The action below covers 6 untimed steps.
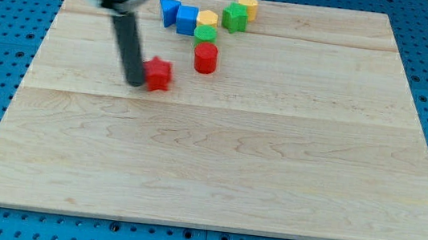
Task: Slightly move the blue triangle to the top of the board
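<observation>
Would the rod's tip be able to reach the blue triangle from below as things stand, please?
Probably yes. My tip rests beside the red star block, below the blue triangle. The board between them looks bare; the blue cube touches the triangle's right side only.

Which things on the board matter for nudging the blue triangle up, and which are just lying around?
Job: blue triangle; my tip, beside the red star.

Lying about: red star, red cylinder, blue cube, yellow block, green blocks, yellow block.

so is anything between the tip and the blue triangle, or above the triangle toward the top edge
Nothing visible blocks either path. My tip sits against the red star's left side, below and left of the blue triangle. Bare board lies between them, and above the triangle. The blue cube touches its right side.
</observation>
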Tool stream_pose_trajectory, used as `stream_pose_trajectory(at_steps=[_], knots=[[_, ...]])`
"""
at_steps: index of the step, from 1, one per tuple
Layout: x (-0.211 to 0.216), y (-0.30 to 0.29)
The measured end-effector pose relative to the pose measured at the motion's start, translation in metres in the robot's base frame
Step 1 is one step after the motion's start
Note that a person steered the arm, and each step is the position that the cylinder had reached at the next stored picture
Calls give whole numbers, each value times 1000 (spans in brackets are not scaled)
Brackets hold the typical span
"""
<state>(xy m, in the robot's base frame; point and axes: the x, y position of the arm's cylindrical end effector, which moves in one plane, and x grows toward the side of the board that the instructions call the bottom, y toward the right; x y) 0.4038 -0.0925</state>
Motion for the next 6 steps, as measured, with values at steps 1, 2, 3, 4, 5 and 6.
stream_pose_trajectory(at_steps=[1,2,3,4,5,6], knots=[[0,34],[12,-2],[-42,2],[-80,-17],[-114,-12],[-148,-12]])
